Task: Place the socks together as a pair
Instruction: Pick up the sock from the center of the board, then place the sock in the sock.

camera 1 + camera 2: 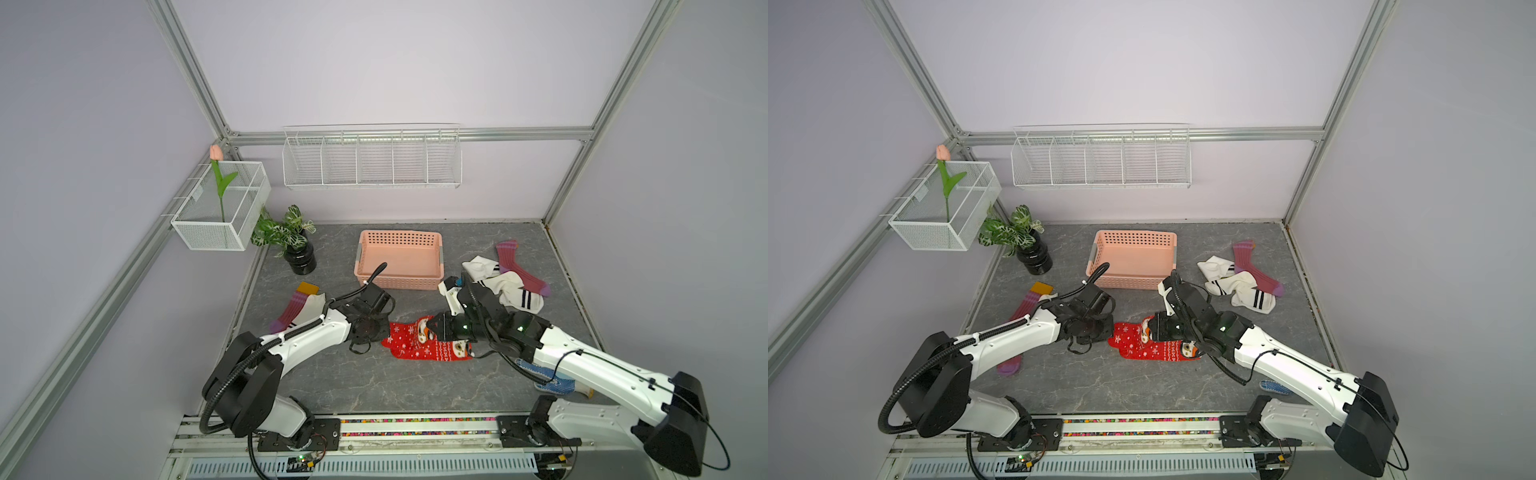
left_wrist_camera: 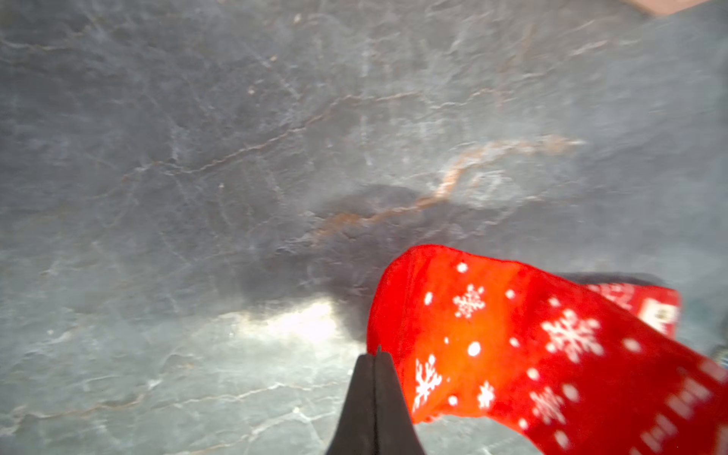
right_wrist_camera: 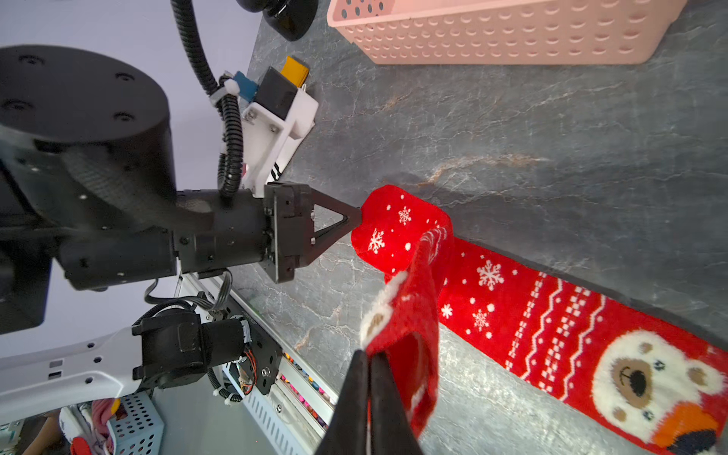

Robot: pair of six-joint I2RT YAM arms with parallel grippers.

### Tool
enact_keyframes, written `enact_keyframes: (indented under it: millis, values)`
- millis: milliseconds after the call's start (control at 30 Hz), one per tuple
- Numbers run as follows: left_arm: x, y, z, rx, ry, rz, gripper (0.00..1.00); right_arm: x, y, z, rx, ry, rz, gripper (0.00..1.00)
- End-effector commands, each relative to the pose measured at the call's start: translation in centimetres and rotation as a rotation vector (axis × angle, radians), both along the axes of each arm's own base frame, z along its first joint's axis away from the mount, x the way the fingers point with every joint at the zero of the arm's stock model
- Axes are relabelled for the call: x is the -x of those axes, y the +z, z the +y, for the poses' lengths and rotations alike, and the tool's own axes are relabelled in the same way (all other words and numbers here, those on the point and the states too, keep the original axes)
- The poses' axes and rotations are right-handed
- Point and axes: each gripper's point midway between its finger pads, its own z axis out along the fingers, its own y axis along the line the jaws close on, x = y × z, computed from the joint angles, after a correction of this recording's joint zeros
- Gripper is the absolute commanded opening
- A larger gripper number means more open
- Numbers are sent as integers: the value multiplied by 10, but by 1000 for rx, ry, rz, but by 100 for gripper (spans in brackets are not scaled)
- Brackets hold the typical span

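Note:
Two red snowflake socks sit mid-table. One red sock (image 3: 551, 327) with a bear face lies flat. Above it the other red sock (image 3: 398, 228) is lifted at both ends. My right gripper (image 3: 370, 356) is shut on its cuff. My left gripper (image 2: 374, 356) is shut at the edge of its toe, and the right wrist view shows that gripper (image 3: 356, 220) touching the toe. Two white striped socks (image 1: 511, 291) and a maroon sock (image 1: 521, 268) lie at the back right. Another maroon sock (image 1: 291, 309) and a white sock (image 1: 312, 305) lie left, partly under my left arm.
A pink basket (image 1: 399, 283) stands behind the grippers, with a potted plant (image 1: 299, 253) at the back left. A blue dotted glove (image 1: 552, 380) lies under my right arm. White wire racks (image 1: 372, 166) hang on the walls.

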Motion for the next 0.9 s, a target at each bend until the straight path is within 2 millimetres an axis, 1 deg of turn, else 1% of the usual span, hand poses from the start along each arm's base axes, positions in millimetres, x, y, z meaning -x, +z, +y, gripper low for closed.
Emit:
enact_keyframes:
  millis: [0, 67, 100, 233, 367, 500, 700, 867]
  values:
    - [11, 0, -10, 73, 6, 45, 0, 5, -3, -11, 25, 22, -5, 7]
    - [13, -2, -10, 72, 5, 48, 0, 4, -4, -17, 33, 16, 0, 7]
    - [14, -3, -9, 70, 5, 51, 0, 7, -15, -21, 50, 14, 20, 7]
    - [18, -12, -9, 65, 5, 72, 0, 8, -20, -29, 46, 3, 36, 7]
    - [21, -17, -15, 62, -11, 88, 0, 8, -28, -36, 55, -9, 59, 7]
    - [23, -19, -19, 59, -20, 94, 0, 7, -33, -39, 56, -18, 71, 7]
    - [24, -22, -17, 44, -15, 96, 0, 5, -34, -42, 55, -24, 78, 7]
    - [24, -22, -19, 50, -12, 97, 0, 5, -39, -46, 63, -30, 88, 7]
